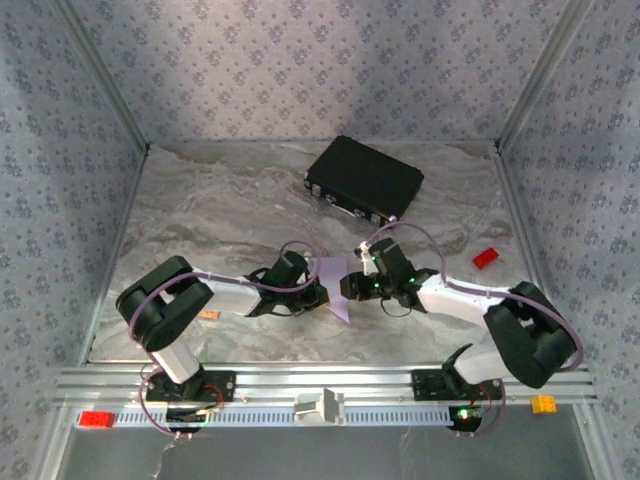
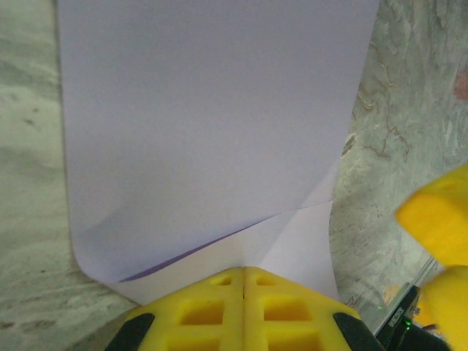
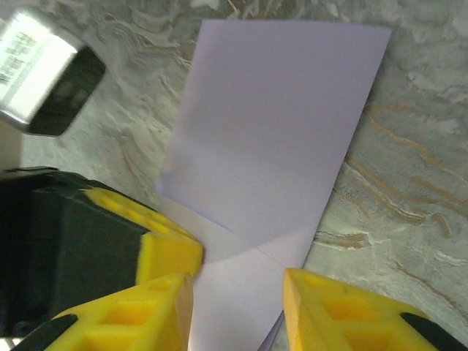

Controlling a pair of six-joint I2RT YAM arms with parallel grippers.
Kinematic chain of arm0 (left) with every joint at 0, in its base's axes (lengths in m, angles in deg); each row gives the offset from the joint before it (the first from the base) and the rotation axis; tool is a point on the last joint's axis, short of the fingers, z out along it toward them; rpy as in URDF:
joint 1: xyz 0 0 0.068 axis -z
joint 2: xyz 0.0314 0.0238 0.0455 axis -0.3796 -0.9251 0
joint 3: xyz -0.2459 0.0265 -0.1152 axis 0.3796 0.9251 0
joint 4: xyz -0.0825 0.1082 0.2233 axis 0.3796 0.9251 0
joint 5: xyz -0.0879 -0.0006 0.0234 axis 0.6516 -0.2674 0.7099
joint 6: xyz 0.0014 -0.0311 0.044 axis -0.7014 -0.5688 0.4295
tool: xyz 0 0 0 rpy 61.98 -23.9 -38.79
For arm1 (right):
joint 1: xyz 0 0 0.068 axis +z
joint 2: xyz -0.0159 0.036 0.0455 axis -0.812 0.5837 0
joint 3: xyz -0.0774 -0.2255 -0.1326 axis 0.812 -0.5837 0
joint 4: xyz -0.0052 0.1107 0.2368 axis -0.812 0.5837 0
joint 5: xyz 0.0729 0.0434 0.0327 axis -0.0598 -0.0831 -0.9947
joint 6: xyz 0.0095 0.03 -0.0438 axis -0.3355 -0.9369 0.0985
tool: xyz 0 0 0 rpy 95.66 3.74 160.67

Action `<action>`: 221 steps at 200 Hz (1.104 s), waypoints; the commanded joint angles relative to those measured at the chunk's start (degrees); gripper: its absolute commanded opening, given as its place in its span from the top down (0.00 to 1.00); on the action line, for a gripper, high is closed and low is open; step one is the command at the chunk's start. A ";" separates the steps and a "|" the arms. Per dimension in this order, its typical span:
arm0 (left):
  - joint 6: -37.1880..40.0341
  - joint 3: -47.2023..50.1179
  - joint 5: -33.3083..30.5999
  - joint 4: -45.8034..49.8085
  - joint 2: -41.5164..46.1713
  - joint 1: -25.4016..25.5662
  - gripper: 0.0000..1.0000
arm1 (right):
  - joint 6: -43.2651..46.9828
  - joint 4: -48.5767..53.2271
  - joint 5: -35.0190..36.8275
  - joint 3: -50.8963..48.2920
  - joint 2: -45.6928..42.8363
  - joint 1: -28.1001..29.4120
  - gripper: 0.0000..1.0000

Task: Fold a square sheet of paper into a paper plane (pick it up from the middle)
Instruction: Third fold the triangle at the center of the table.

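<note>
Overhead camera: fixed above and behind my two bases, looking down and forward over the whole grey marbled tabletop (image 1: 200,210) from far off.

Left wrist camera: sits just behind my left claw (image 2: 243,274), looking along it, very near.

Right wrist camera: same at my right claw (image 3: 238,292).

All three share the folded pale lilac paper sheet (image 1: 336,287) at centre. The wrist views face it from the same side.

no legible text — label (image 3: 29,55) blurred
</note>
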 commanded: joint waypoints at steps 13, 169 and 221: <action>1.28 -0.78 -1.07 2.44 -1.75 0.26 1.00 | -2.06 3.19 -9.69 1.18 -1.53 0.27 0.70; 1.59 -1.05 -1.31 3.36 -1.73 0.27 1.00 | 0.18 10.06 -7.97 6.09 12.50 7.57 0.92; 1.58 -0.95 -1.57 3.84 -1.66 0.26 1.00 | -1.26 8.26 -8.94 3.32 11.22 7.57 0.91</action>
